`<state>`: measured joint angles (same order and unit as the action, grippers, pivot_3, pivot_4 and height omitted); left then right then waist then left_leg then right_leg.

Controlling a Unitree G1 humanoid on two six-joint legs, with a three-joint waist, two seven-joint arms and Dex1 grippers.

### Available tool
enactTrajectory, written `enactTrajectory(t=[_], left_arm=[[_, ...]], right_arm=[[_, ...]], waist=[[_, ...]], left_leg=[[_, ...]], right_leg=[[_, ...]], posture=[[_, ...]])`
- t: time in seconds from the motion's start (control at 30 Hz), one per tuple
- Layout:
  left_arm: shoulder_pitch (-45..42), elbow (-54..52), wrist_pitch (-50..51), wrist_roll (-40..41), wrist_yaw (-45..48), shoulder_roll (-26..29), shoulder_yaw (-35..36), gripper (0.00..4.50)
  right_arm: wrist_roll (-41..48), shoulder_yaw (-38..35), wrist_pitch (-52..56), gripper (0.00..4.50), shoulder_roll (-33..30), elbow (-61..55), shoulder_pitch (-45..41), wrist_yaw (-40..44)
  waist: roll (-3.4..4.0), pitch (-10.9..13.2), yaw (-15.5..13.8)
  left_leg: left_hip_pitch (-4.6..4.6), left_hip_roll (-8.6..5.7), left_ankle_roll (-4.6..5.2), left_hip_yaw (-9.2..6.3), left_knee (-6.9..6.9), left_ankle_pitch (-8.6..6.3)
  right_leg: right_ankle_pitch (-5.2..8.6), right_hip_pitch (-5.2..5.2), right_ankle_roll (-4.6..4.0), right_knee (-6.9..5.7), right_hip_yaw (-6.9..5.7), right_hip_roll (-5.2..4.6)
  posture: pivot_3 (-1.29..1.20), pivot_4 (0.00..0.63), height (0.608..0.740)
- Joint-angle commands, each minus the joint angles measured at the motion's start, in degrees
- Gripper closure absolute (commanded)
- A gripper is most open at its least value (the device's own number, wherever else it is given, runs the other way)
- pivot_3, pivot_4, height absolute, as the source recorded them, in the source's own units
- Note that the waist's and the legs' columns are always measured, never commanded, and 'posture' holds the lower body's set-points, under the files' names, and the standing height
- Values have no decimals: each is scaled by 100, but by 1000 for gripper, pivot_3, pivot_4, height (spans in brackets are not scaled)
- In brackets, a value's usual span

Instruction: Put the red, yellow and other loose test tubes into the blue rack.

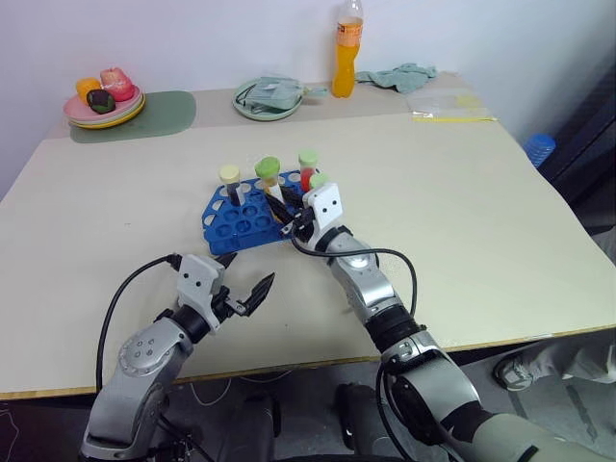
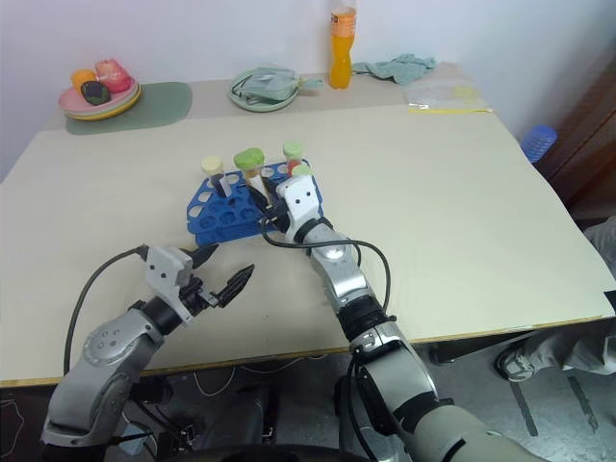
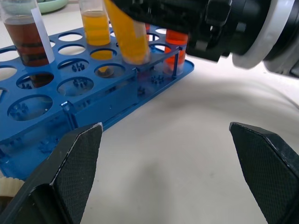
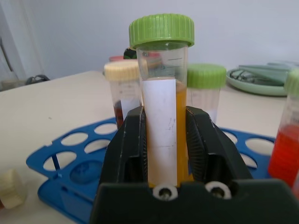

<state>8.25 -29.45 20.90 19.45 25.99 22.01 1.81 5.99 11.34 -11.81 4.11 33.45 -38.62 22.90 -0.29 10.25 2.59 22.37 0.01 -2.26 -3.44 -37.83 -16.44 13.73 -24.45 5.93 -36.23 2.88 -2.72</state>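
Your right end effector (image 4: 168, 154) is clamped on a green-capped tube of yellow liquid (image 4: 163, 100), its fingers pressed to both sides of the tube, which is tilted with its bottom end still at the top of the blue rack (image 1: 236, 223), not in a hole. The rack sits on the tabletop (image 1: 462, 231) just beyond your hands, near the middle.

Risks, as I judge them:
- If you let go before the tube is fully seated, it may lean or tip against its neighbours. From the left wrist view it appears tilted.
- If you draw the arm back with the pads dragging on the tube, you may lift it out again or pull the light rack along.
- The red-filled tube (image 1: 308, 168) and another green-capped tube (image 1: 269, 175) stand just beside your fingers; a sideways withdrawal could knock them.

Your left end effector (image 1: 243, 298) hangs with its fingers wide apart, empty, over bare tabletop near the rack's near edge (close enough to brace the rack if needed).

Surroundings: a cream-capped tube (image 1: 229, 180) stands at the rack's left. At the far side are a plate of food (image 1: 104, 108) on a green mat, a pale green dish (image 1: 267, 99), an orange drink bottle (image 1: 347, 48), a cloth and a clear bag, all well apart from the work. A small cream cap-like item (image 4: 10, 189) lies near the rack in the right wrist view.
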Motion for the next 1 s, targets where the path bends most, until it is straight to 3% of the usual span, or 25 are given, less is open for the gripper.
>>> enactTrajectory(t=[0.03,0.13,0.17,0.3,0.4,0.5,0.63,0.8,1.0], left_arm=[[23,-243,17,35,-87,7,127,0],[-52,-274,282,163,-237,30,325,0],[-81,-320,465,256,-279,70,424,0],[-485,-588,1806,722,-636,528,1148,0],[-1028,-600,3340,566,-918,1433,1355,0],[-1773,-495,4735,1132,-675,2094,1544,0],[-2874,229,6896,1714,-143,2997,1026,0],[-3926,1082,7160,1926,53,3574,-423,0],[-4351,1655,7160,2055,-404,3171,-775,0]], right_arm=[[136,-83,-153,1990,134,-359,95,170],[4,-28,-152,356,70,-779,115,175],[-34,11,-92,76,19,-967,137,216],[108,136,733,76,-401,-2087,296,696],[254,233,1647,76,-933,-2898,430,1180],[343,379,2555,76,-1541,-3461,521,1689],[762,506,3199,76,-2320,-4287,619,2648],[1124,573,3515,76,-2843,-4826,595,3334],[1070,733,3490,76,-2956,-5126,783,3456]], waist=[[0,0,-1],[1,1,-3],[1,0,-3],[0,1,-14],[-1,0,-19],[-5,3,-20],[-4,5,8],[-7,9,16],[-17,14,-25]], left_leg=[[0,0,0,0,0,0],[0,0,0,0,0,0],[1,0,0,0,0,0],[1,0,0,-5,-1,0],[-1,-1,0,-8,-3,0],[-1,-5,0,-9,-3,0],[-1,-5,0,-10,-2,0],[-3,-5,0,-10,1,0],[3,-5,-4,-9,0,2]], right_leg=[[0,0,0,0,0,0],[0,0,0,0,0,-1],[0,0,0,0,0,-1],[0,0,0,-3,-3,0],[0,2,0,-6,-5,0],[1,5,1,-5,-5,0],[1,5,2,-4,-6,4],[2,3,3,-3,-5,6],[3,0,2,-2,-3,3]], posture=[[0,150,740],[0,150,740],[0,150,740],[0,150,740],[0,150,740],[0,150,740],[0,150,740],[0,150,740],[0,150,740]])
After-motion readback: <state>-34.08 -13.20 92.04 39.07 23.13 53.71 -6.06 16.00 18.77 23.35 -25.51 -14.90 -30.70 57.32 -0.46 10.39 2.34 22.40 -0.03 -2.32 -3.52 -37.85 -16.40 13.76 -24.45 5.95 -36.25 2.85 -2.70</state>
